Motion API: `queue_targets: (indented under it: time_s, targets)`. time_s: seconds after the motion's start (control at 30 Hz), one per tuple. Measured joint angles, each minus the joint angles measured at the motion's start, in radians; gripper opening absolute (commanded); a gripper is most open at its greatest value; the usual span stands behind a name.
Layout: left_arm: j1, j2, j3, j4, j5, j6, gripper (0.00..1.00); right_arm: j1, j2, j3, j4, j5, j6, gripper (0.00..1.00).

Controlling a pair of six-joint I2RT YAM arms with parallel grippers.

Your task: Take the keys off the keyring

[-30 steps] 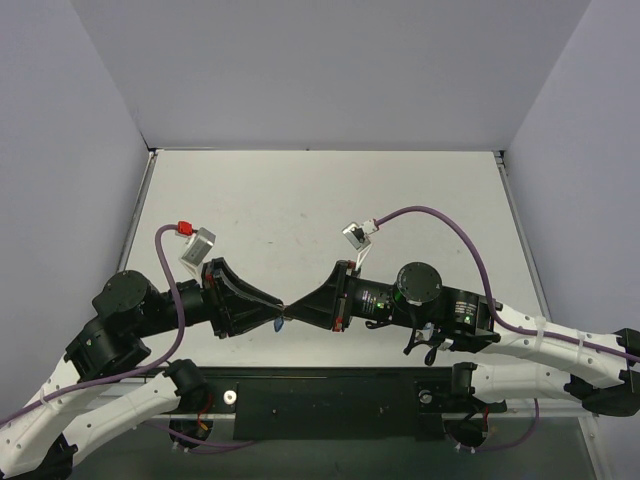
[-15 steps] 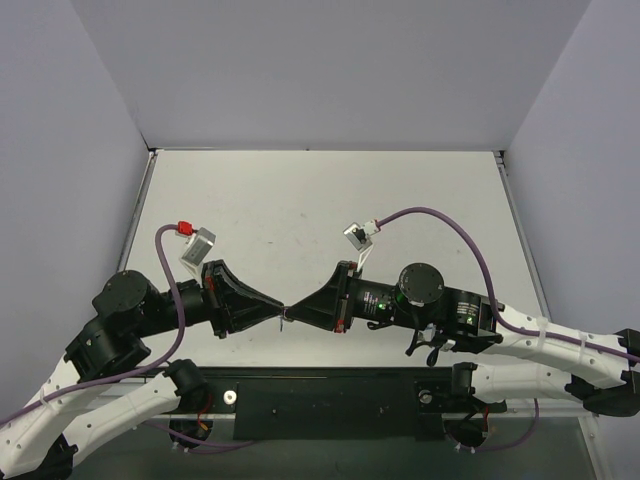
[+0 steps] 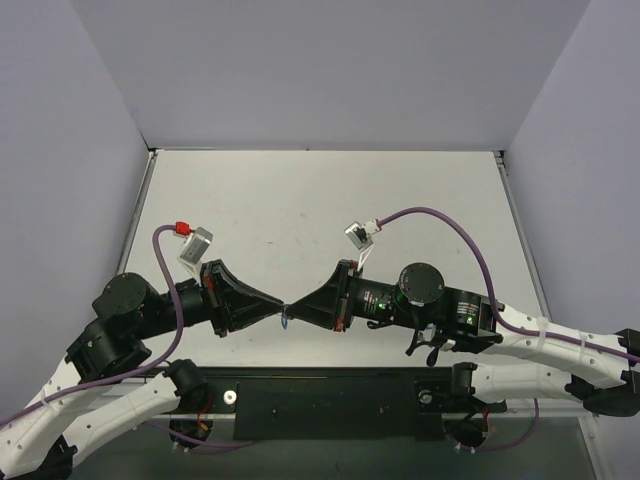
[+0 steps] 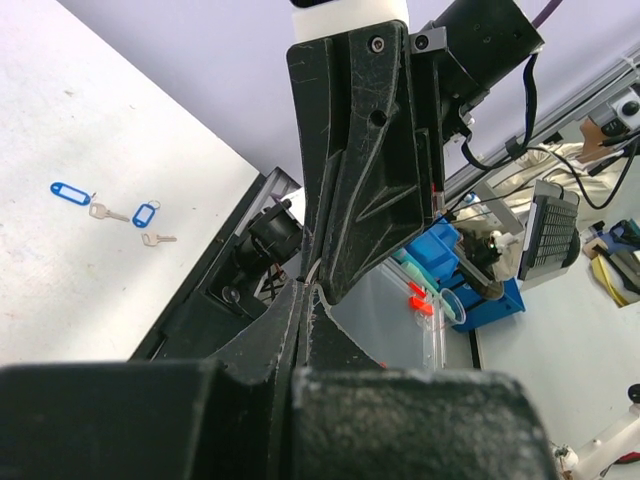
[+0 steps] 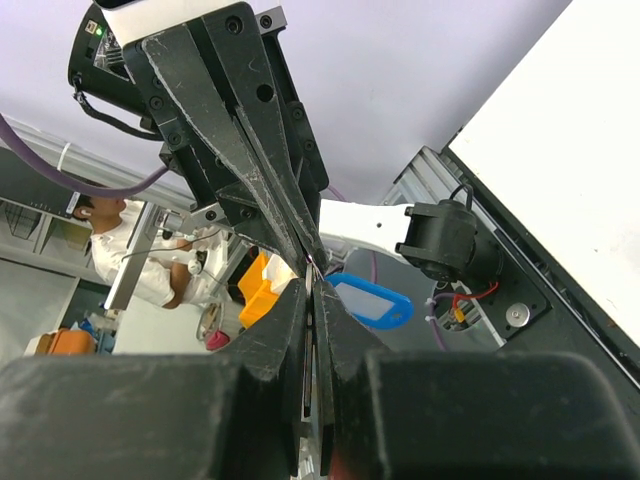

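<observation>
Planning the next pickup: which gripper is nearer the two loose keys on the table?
Right, likely. The keys lie on the table beyond the left gripper's tips, on the right gripper's side, seemingly under its arm. Both are shut on the keyring.

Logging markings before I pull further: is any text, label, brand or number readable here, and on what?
No text can be read in any view.
Keyring, blue tag: the white window shows no writing.
Blue tags of the keys: too small to read.
Background clutter: too blurred to read.
</observation>
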Motion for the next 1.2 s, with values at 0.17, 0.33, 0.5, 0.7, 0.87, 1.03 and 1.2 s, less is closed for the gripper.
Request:
queue_targets:
  time_s: [0.17, 0.33, 0.5, 0.7, 0.87, 1.03, 1.2]
  targets:
    - [0.0, -0.017, -0.039, 0.043, -0.032, -0.038, 0.0, 0.0, 0.0, 0.0, -0.004, 0.014, -0.001, 0.0]
    - [0.0, -0.036, -0.079, 0.091, -0.07, -0.075, 0.0, 0.0, 0.0, -0.001, -0.01, 0.036, -0.001, 0.0]
    - [-0.001, -0.057, -0.119, 0.141, -0.121, -0.118, 0.0, 0.0, 0.0, -0.004, -0.009, 0.051, 0.005, 0.0]
    - [0.0, -0.058, -0.145, 0.149, -0.179, -0.15, 0.0, 0.0, -0.003, -0.005, 0.003, 0.049, 0.012, 0.0]
    - [0.0, -0.061, -0.148, 0.153, -0.201, -0.163, 0.0, 0.0, -0.003, -0.005, 0.006, 0.048, 0.012, 0.0]
    - [0.0, -0.063, -0.148, 0.155, -0.215, -0.172, 0.0, 0.0, -0.003, -0.005, 0.006, 0.043, 0.012, 0.0]
    - [0.0, -0.063, -0.148, 0.154, -0.224, -0.172, 0.0, 0.0, -0.003, -0.005, 0.006, 0.043, 0.012, 0.0]
